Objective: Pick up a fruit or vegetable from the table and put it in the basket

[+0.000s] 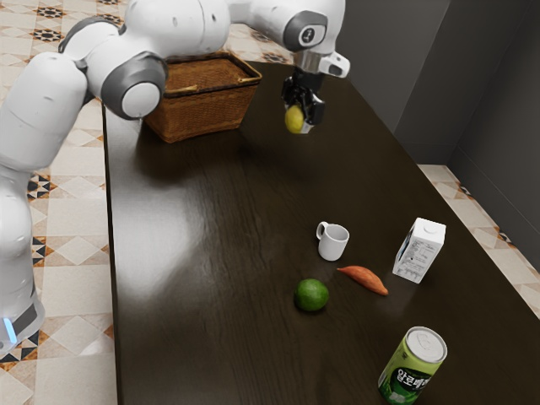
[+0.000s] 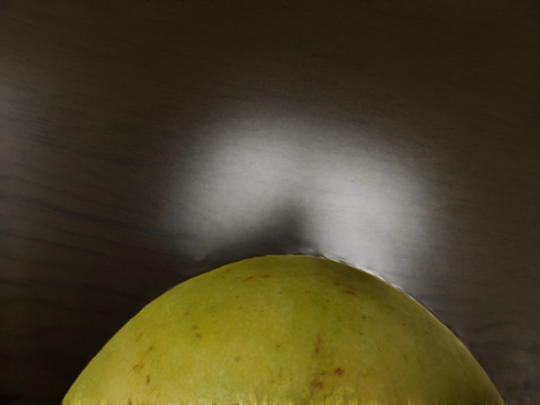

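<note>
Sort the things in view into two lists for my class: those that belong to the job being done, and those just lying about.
In the job:
- yellow-green fruit, held in the tool above the table
- wicker basket, where it should go

Lying about:
- lime and sweet potato, eligible but not picked up
- white mug
- white carton
- green can

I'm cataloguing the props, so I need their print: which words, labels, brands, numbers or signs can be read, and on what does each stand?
"알로…": large white Korean letters on the green can; what follows them is not clear enough to quote.
Small dark print on the white carton: too small to read.
Small mark in the round cap on the arm: too small to make out.
</note>
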